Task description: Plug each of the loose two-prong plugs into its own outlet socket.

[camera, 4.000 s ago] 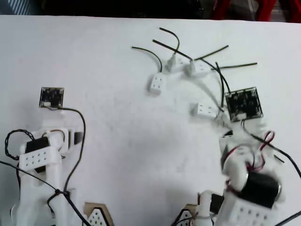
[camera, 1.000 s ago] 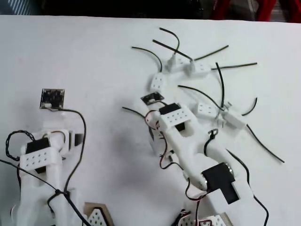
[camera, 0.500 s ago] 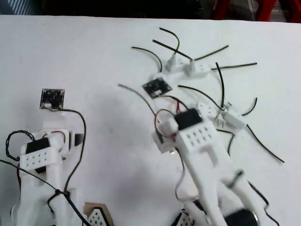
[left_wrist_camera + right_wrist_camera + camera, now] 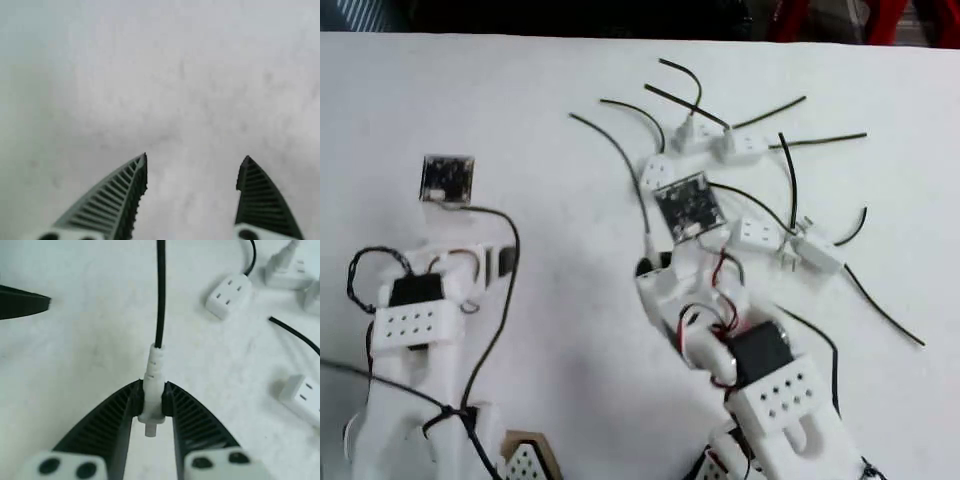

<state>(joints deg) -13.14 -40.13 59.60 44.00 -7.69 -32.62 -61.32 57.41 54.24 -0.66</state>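
Note:
My right gripper (image 4: 152, 387) is shut on a white two-prong plug (image 4: 152, 402), whose black cord (image 4: 160, 295) runs straight away from the fingers. From above, that cord (image 4: 620, 160) curves off toward the far left from the right gripper (image 4: 650, 264) at the table's middle. A white outlet socket (image 4: 228, 295) lies just ahead, close beside the wrist camera board (image 4: 688, 207) in the high view. Another socket (image 4: 757, 233) lies to the right, with two more sockets (image 4: 718, 140) farther back. My left gripper (image 4: 192, 165) is open over bare table at the left.
A loose plug (image 4: 810, 250) with a black cord lies right of the sockets. Several black cords (image 4: 790, 170) fan out over the far right of the white table (image 4: 540, 120). The left arm (image 4: 415, 320) stands near the front left edge.
The right arm took a corded plug from the right side to the middle and drew back; its cord now trails toward the far left. The left arm shifted slightly forward.

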